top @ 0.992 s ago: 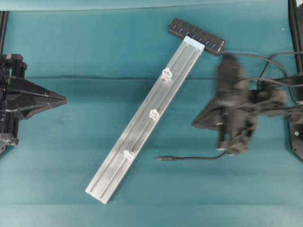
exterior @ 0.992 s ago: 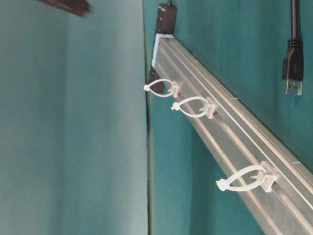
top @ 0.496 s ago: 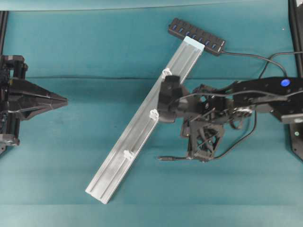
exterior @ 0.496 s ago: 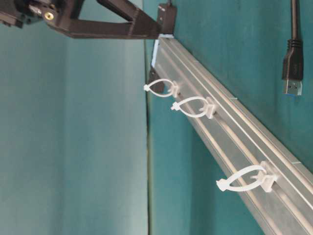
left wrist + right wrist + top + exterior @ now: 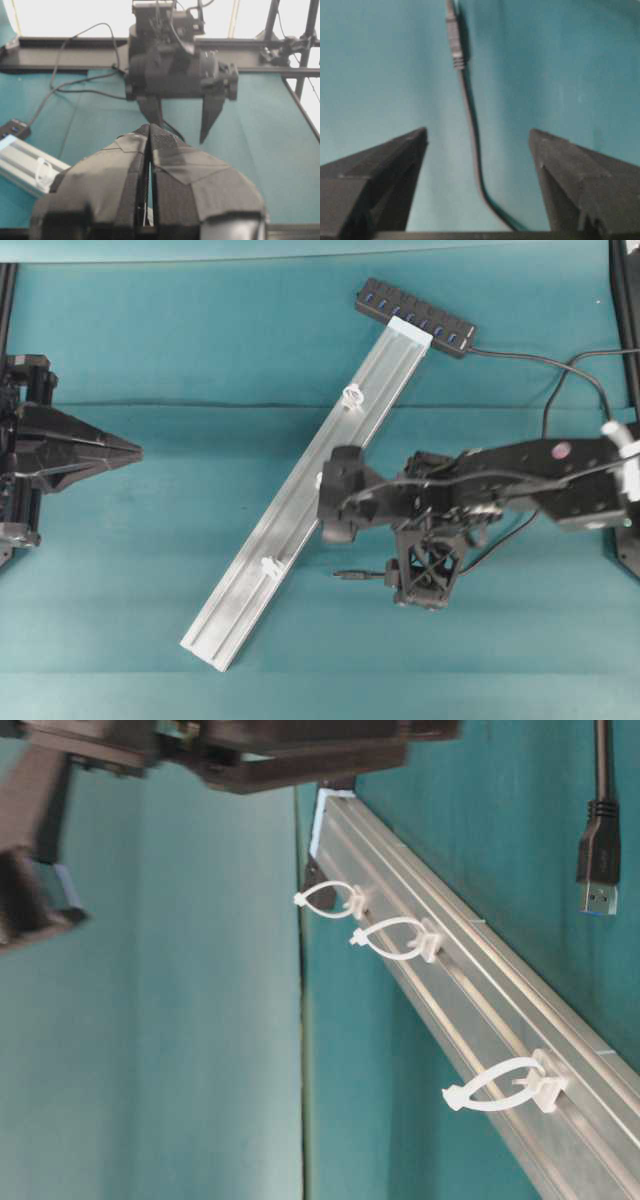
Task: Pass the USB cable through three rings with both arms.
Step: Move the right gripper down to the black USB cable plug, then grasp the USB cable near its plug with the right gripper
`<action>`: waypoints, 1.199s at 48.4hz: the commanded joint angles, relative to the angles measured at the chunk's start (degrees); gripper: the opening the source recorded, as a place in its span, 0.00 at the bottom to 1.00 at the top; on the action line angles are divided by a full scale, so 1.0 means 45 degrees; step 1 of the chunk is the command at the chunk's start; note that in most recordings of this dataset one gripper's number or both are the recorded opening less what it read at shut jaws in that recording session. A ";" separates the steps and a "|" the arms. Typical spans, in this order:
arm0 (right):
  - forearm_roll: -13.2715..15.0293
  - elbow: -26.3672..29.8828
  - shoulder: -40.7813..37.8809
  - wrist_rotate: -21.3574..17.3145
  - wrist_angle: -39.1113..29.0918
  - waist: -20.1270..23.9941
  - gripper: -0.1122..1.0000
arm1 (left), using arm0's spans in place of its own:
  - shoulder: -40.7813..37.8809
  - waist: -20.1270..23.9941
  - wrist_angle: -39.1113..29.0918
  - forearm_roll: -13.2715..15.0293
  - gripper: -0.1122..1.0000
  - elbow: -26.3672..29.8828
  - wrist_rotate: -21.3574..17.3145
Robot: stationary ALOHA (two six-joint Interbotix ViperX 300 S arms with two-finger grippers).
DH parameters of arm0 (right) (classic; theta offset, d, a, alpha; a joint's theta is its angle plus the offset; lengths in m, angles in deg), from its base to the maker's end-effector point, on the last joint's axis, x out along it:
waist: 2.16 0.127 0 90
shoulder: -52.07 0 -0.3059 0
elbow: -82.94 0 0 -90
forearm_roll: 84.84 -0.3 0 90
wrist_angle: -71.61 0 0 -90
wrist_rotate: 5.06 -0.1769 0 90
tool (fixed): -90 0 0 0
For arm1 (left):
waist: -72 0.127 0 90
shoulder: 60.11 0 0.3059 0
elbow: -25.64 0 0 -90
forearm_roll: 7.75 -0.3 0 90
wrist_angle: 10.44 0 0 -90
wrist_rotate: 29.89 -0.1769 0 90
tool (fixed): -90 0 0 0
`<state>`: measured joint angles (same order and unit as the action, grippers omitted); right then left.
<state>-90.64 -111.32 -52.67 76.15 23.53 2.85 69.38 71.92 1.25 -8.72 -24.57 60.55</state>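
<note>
USB cable (image 5: 470,105) lies loose on the table between the right gripper's (image 5: 477,145) wide-open, empty jaws, lined up for pickup; left gripper (image 5: 125,451) shut, empty.

surface: teal table (image 5: 150,340) | on it: aluminium rail (image 5: 250,585), hub (image 5: 415,316), USB cable (image 5: 362,575)

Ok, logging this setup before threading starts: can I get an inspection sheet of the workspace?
Surface: teal cloth, a crease running across it.
Job's things: USB cable lies loose on the cloth, plug free; three rings on the aluminium rail, none threaded.
Clutter: nothing seen.
Grippers: right gripper open, fingers either side of the cable; left gripper shut, empty, parked at the left edge.
Cables: hub at the rail's far end.
Surroundings: black frame bars.
</note>
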 commanded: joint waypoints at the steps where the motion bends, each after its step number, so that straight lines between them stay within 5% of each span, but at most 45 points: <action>1: 0.0039 0.0098 -0.0508 -0.0098 0.0410 0.0156 0.83 | -0.0078 0.0059 0.0078 -0.0020 0.09 0.0391 -0.0020; 21: 0.0059 0.0273 -0.1914 -0.0078 0.1973 0.0527 0.83 | -0.0117 0.0039 0.0059 -0.0020 0.09 0.0430 -0.0020; 58: 0.0078 0.0176 -0.3008 0.0020 0.2012 0.0938 0.74 | -0.0195 0.0039 0.0020 -0.0039 0.09 0.0566 0.0000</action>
<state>-90.03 -110.53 -64.36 76.15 32.32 5.84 68.76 71.92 1.16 -8.72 -23.52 60.47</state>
